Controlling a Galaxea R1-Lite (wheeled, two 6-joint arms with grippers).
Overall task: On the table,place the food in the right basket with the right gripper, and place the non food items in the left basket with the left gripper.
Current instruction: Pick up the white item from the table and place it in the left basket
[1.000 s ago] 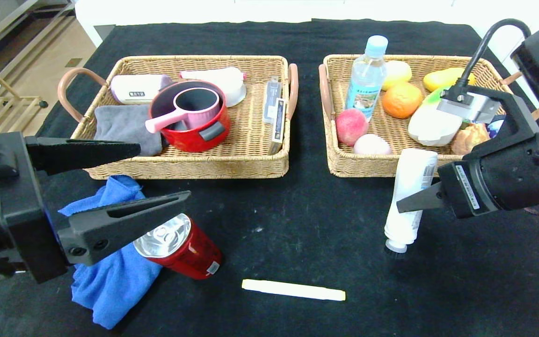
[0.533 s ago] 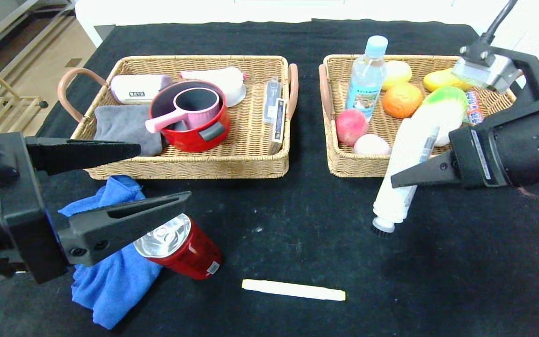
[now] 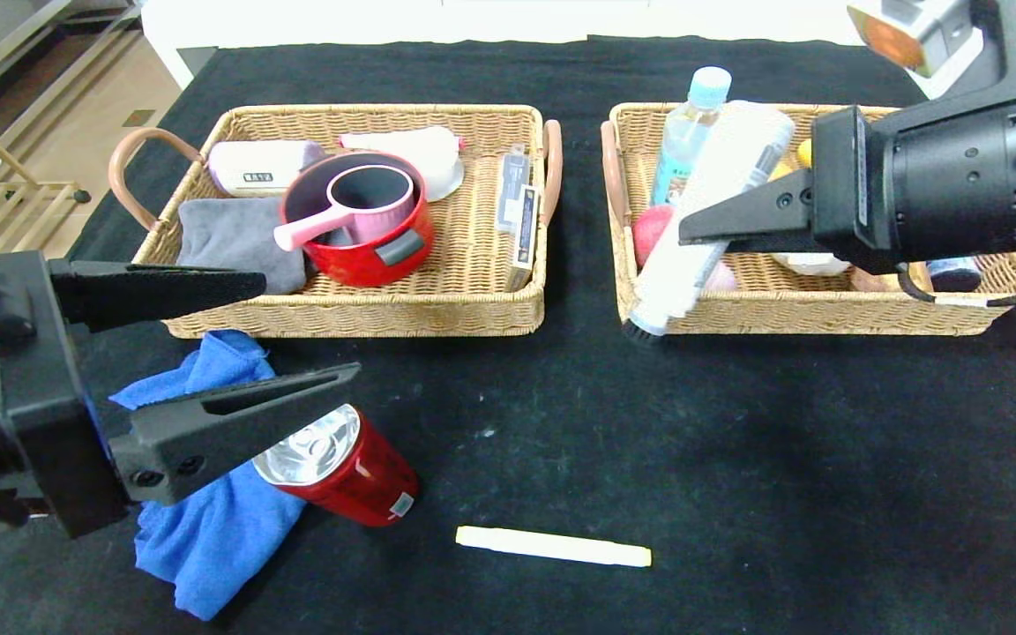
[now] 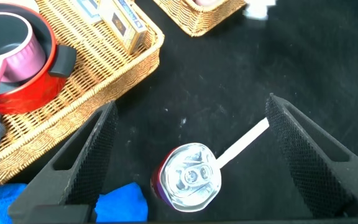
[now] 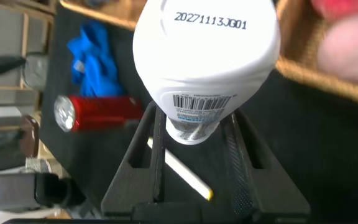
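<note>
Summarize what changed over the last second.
The right hand, shut on the white tube, lifted it off the table and carried it up over the right basket. The left hand stayed open above the red can; nothing else moved.

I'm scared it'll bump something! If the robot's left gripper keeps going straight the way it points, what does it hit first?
Probably the red can. The left gripper, jaws open, points down at the table, and the left wrist view shows the can lying between its fingers, with the blue cloth beside it. Depth is hard to judge.
</note>
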